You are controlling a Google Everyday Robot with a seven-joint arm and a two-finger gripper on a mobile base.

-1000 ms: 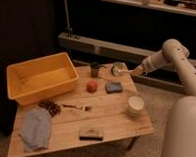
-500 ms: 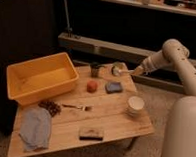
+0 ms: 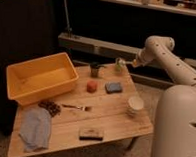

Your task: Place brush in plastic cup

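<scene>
**Q:** Light-green plastic is marked at the far edge of the bench [image 3: 109,111]; what is shown there?

**A:** The plastic cup [image 3: 119,66] is shown upright, just beside and slightly below the gripper [image 3: 128,63], which is held out over the far right corner. A dark grey cup [image 3: 95,69] is seen to the left of the jaws, nearer the yellow tub [image 3: 39,79].

**Q:** Where is the brush located, and what is held?

**A:** The brush cannot be picked out with certainty. It is not seen lying on the bench, so it is judged to be at the gripper, close over the plastic cup. The jaws are shut; whether they are closed on anything cannot be told.

**Q:** How may the brush be expected to handle?

**A:** A light, stiff handle with a soft, yielding bristle head is to be assumed. Hold is best taken on the handle, away from the bristles, since the head would be crushed and a smooth handle may slip or pivot if pinched near its end. The plastic cup is also judged light and easily tipped; it should be entered from above, not nudged sideways.

**Q:** What else is labelled?

**A:** Well below the jaws, toward the near edge, a whitish ribbed cup [image 3: 135,105], a fork [image 3: 77,108] and a dark block [image 3: 90,134] are indicated.
</scene>
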